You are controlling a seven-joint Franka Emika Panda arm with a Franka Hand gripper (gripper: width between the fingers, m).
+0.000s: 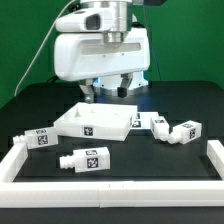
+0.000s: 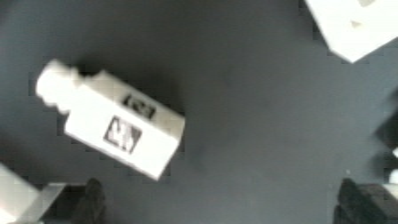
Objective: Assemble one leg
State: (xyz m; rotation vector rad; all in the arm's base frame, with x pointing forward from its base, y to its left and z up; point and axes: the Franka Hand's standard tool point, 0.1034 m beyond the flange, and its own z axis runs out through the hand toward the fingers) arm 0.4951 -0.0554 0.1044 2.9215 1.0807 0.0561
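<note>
Wrist view: white leg [image 2: 111,118] with a black-and-white square tag [image 2: 125,132], on a dark grey-black table [image 2: 249,90]. Exterior view: white tabletop [image 1: 95,118], black-and-white tag on its front wall. White tagged legs at 7 o'clock [image 1: 87,158], 9 o'clock [image 1: 38,137] and 3 o'clock [image 1: 185,131] of it. White border rail [image 1: 110,188]. Gripper [image 1: 107,92] has dark fingers under a white housing. Backdrop [image 1: 20,40] is green.
</note>
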